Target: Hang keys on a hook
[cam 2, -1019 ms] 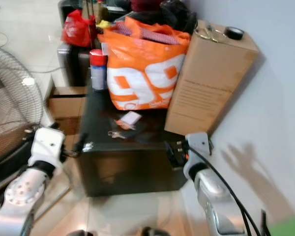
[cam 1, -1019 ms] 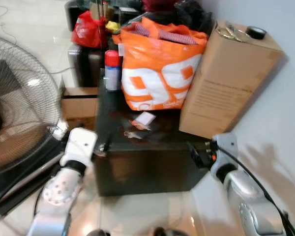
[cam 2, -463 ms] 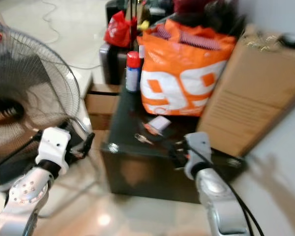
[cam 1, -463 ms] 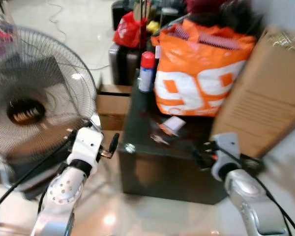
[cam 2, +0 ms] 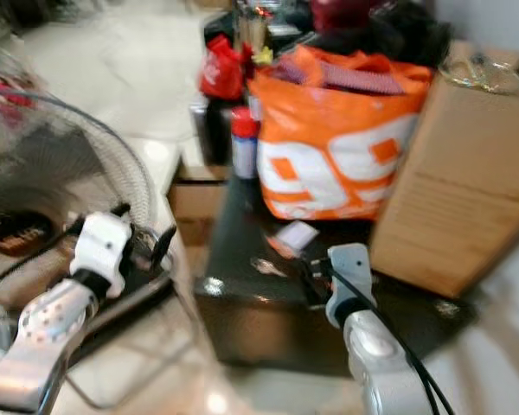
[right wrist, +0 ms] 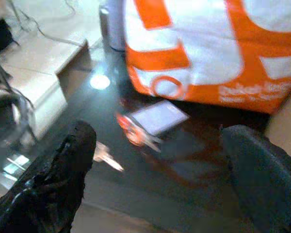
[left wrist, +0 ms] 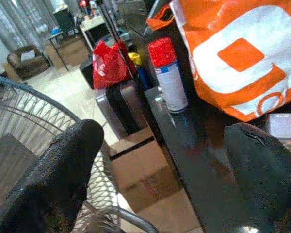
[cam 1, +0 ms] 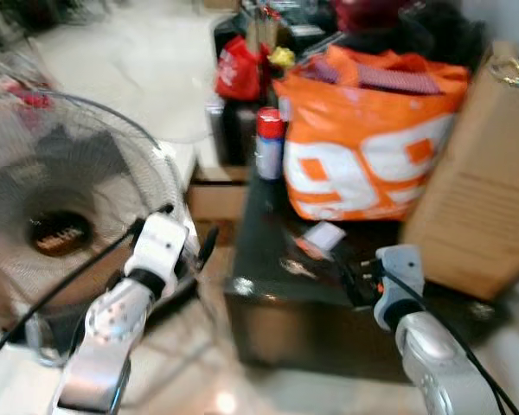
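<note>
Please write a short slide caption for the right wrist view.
Open right gripper above the dark table, facing keys by an orange bag.

Before me stands a dark glossy worktop point(cam 1: 268, 259) on a pale shiny tiled floor point(cam 1: 147, 69). To my left is a big wire-guard fan point(cam 1: 60, 216). On my right a tall cardboard box point(cam 1: 476, 207) leans by the light wall point(cam 2: 502, 17). An armchair point(left wrist: 26, 60) sits far back.

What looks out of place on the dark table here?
The keys lie loose on the dark table, beside a small card and an orange tag, in front of the orange bag. They are not on a hook. Both end effectors are open and hold nothing.
</note>
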You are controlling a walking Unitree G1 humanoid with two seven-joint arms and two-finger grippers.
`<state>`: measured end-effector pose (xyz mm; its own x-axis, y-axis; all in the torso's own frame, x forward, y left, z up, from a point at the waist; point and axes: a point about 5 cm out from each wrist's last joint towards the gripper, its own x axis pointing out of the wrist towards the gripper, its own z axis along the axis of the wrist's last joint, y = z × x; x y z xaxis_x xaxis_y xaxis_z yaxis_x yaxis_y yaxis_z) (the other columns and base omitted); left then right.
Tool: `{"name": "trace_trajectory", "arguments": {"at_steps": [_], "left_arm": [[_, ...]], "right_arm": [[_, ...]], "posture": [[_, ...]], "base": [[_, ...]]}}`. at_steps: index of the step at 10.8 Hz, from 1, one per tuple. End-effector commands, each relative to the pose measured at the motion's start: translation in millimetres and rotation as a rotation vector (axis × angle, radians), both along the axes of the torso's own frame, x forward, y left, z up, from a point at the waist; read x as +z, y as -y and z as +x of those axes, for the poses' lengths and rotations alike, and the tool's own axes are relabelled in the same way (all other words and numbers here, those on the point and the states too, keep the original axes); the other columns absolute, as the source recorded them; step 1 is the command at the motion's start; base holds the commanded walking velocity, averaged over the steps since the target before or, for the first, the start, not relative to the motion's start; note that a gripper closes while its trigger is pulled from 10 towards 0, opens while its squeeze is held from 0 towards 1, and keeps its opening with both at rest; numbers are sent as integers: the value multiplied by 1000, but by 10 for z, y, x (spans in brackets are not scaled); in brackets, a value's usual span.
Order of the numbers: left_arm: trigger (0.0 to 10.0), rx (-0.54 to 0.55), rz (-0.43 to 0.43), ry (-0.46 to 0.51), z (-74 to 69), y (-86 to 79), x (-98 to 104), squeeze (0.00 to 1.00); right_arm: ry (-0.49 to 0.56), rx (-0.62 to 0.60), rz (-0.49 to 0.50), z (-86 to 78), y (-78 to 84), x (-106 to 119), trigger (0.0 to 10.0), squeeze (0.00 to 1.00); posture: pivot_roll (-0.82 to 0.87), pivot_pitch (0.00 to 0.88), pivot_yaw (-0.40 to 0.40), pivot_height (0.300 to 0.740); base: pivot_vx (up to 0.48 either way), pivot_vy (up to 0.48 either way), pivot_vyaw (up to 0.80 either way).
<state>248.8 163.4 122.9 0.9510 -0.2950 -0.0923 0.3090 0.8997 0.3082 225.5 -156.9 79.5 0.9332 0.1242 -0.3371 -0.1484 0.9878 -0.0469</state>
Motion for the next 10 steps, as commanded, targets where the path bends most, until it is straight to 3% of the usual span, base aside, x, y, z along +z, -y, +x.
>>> {"name": "trace_trajectory", "arguments": {"at_steps": [1,4,7,8,10], "left_arm": [[10000,-36,-17,-29,38,71,-57,0],[10000,-67,-52,-48,60,145,-109,0],[10000,-132,-103,-54,109,422,-172,0],[10000,-161,-70,-48,147,438,-208,0],[10000,-121,-30,-28,189,264,-140,0]], "right_arm": [[4,-29,-37,-69,87,32,10000,0],[10,-37,-67,-195,159,106,10000,0],[22,-92,-90,-332,343,190,10000,0],[19,-148,-90,-305,383,169,10000,0],[21,-79,-63,-209,201,117,10000,0]], "posture": [[-128,37,103,740],[-177,78,116,740],[-245,37,139,740],[-232,28,128,740],[-172,13,108,740]], "base": [[262,0,0],[262,0,0],[270,0,0],[262,0,0],[264,0,0]]}}
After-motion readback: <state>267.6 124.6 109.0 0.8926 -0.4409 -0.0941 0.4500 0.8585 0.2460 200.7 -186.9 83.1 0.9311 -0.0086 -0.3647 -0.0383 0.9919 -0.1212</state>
